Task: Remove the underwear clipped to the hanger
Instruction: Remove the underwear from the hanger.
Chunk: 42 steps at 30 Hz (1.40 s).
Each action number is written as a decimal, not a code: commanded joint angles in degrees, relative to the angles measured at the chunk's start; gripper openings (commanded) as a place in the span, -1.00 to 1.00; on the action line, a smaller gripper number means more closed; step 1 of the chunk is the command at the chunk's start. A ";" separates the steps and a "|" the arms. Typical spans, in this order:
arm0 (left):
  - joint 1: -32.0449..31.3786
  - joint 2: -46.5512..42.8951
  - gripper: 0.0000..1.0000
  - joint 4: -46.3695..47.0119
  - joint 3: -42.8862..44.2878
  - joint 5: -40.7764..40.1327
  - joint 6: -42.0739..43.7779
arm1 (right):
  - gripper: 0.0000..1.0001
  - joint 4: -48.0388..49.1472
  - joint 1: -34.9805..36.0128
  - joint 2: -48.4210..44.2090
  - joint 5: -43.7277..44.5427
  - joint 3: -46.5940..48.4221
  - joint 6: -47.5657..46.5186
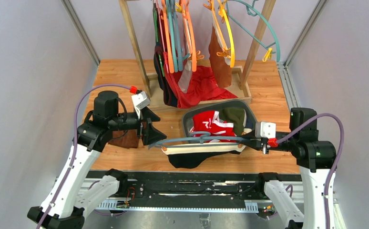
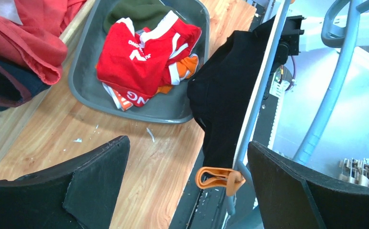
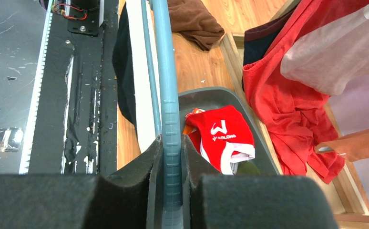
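Right tool (image 3: 172,157) pinching the blue-grey hanger (image 3: 169,71), which is held level over the near edge of the tabletop (image 2: 139,157). Black briefs (image 2: 225,90) with white waistband hang from the hanger. Orange clip (image 2: 218,178) at the hanger's left end. Left tool (image 2: 187,167) spread wide, clip and hanger end just outside its fingers. Red briefs (image 2: 135,57), white trim, lie in the grey tray (image 2: 85,81).

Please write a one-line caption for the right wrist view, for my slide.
Right gripper shut on the blue-grey hanger, black underwear hanging from it near a grey tray with red briefs.
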 commanded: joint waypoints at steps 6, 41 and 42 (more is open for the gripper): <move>1.97 0.72 0.97 -0.70 0.70 2.93 -2.80 | -0.99 6.86 0.59 -0.96 -0.92 -0.43 6.91; 10.75 0.51 0.70 11.64 -9.00 19.92 -21.34 | -0.99 17.11 0.59 -1.92 -0.22 -4.67 12.09; 10.92 0.36 0.69 11.94 -9.29 19.85 -21.53 | -0.99 17.55 0.59 -1.92 -0.37 -5.03 11.58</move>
